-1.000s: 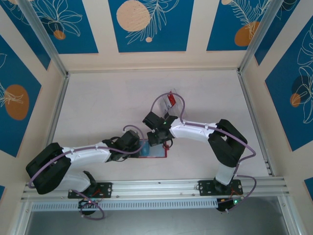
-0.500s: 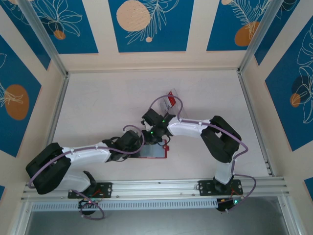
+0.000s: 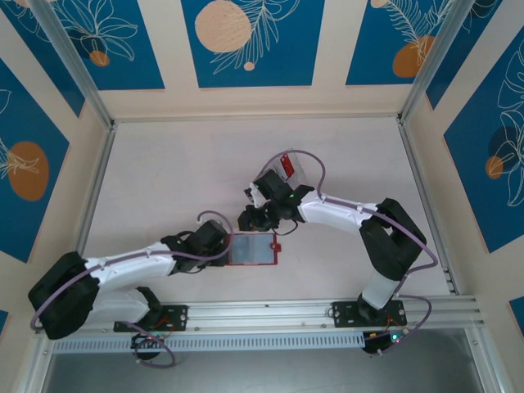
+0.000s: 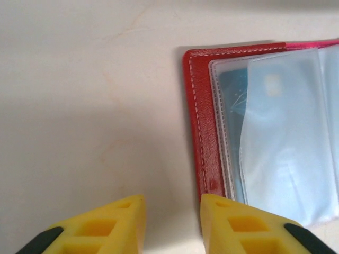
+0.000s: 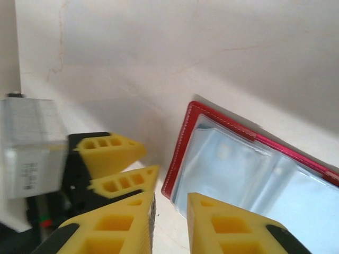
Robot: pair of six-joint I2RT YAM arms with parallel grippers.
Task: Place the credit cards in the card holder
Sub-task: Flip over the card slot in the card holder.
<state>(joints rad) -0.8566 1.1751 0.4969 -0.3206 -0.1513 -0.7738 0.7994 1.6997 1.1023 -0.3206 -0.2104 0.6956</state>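
The card holder point(image 3: 252, 249) lies open and flat on the table, its dark red cover edging clear sleeves. A teal-blue credit card point(image 4: 233, 93) shows inside the sleeve nearest the holder's left edge point(image 4: 199, 132). My left gripper point(image 3: 222, 246) sits just left of that edge, open, with bare table between its fingers point(image 4: 172, 211). My right gripper point(image 3: 249, 219) hovers above the holder's upper left corner point(image 5: 183, 153), open and empty point(image 5: 169, 203). The left gripper's yellow fingers point(image 5: 108, 152) show beside it. A red card point(image 3: 286, 166) sits in a clear tray behind.
The clear plastic tray point(image 3: 292, 172) stands behind the right wrist, near the table's middle. Metal rails run along the left side point(image 3: 97, 184), the right side point(image 3: 424, 196) and the near edge point(image 3: 270, 311). Open tabletop stretches to the back and left.
The left gripper has let go of the holder's left edge and opened. The right gripper has opened, lifted off the holder and moved back and left. The holder now lies flat and uncovered.
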